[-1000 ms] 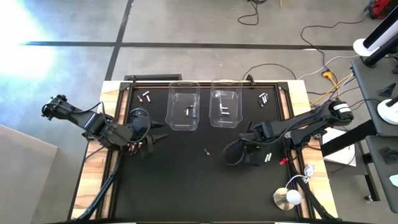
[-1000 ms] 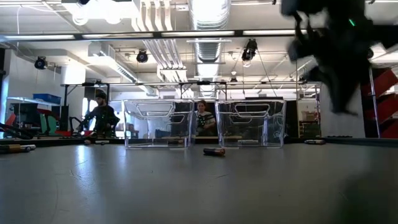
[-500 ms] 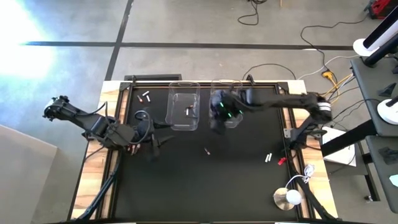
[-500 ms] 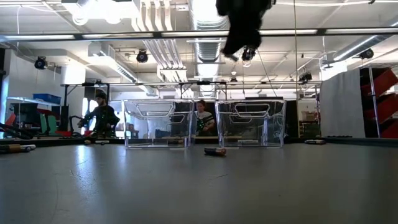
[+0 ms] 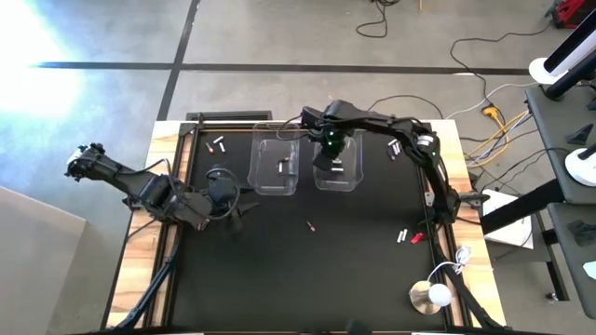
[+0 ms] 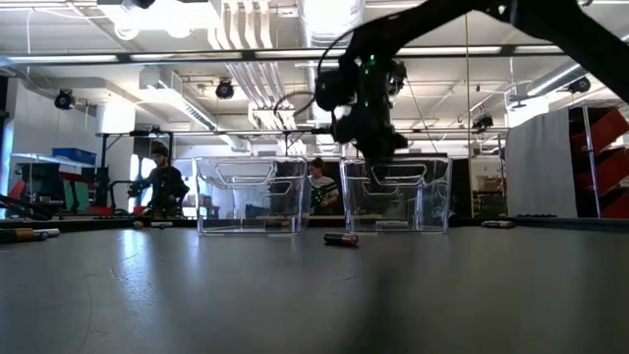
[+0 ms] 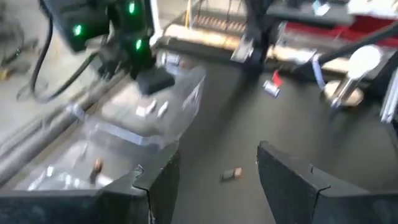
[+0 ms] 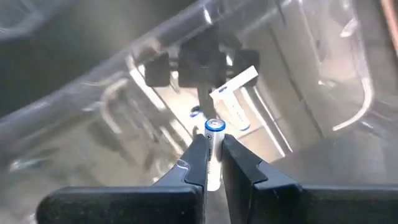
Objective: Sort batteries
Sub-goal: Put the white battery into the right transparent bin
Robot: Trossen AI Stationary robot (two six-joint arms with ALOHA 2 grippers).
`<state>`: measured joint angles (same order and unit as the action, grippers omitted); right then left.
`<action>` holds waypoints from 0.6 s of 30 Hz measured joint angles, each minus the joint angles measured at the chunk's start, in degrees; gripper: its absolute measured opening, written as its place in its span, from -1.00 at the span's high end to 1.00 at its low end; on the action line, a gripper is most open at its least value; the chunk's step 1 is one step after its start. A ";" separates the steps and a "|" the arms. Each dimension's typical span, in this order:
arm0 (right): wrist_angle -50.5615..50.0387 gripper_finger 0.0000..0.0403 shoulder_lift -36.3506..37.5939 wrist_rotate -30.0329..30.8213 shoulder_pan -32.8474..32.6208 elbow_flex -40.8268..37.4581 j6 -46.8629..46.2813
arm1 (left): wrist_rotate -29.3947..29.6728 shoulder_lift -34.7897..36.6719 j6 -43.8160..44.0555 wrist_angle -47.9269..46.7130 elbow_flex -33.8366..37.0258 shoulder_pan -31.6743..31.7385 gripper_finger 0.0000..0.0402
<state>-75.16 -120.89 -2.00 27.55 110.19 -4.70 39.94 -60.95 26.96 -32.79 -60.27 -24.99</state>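
- Black table mat fills the middle of the high view, framed by wooden edging.
- Right arm reaches from the right edge of the high view up to top centre; the right gripper hangs over the right clear bin. Low view shows it just above that bin's rim, upper centre of the frame.
- Left arm lies along the left side of the mat; the left gripper is held well above the mat, left of centre in the high view, fingers spread apart with nothing between them (left wrist view).
- Left clear bin stands just beside the right one, top centre; each has a few batteries lying inside.
- Right gripper's fingers are pinched on a white battery, blue ring at its tip, held upright between the pads, above two more white cells on the bin floor.
- Loose batteries on the mat: one dark cell at centre, three at upper left, a group at upper right, and two white with a red item at lower right.
- Two people visible in the room behind the bins, low view.
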 joint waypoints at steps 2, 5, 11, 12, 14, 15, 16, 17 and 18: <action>0.35 0.90 -1.64 -0.13 0.98 -0.10 1.58 | -0.05 0.00 4.28 -4.57 0.00 -0.21 0.05; 0.56 0.90 -3.44 -1.82 2.35 -0.97 2.50 | -0.08 0.04 8.72 -8.26 0.00 -0.36 0.05; 2.77 0.90 -5.25 -4.47 3.81 -2.34 3.24 | 0.16 0.46 8.21 -7.78 -0.09 -0.35 0.05; 2.92 0.90 -5.46 -4.48 4.03 -2.50 3.25 | 0.70 0.46 8.01 -7.88 -0.09 -0.37 0.05; 3.15 0.89 -5.81 -4.48 4.34 -3.09 3.38 | 1.96 0.49 7.80 -7.85 -0.09 -0.37 0.05; 3.39 0.87 -5.85 -4.46 4.38 -3.57 3.73 | 2.62 0.50 7.56 -7.87 -0.09 -0.35 0.05; 3.70 0.85 -5.82 -4.46 4.51 -4.10 4.13 | 2.90 0.52 7.32 -7.87 -0.09 -0.37 0.05; 3.98 0.83 -5.68 -4.46 4.57 -4.65 4.48 | 3.08 0.57 7.15 -7.87 -0.09 -0.35 0.05; 4.19 0.80 -5.57 -4.44 4.58 -5.17 4.88 | 3.12 0.57 7.11 -7.87 -0.09 -0.35 0.05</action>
<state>-70.98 -126.46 -6.44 32.13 105.02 0.18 43.06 -60.38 34.07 -40.66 -60.36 -25.34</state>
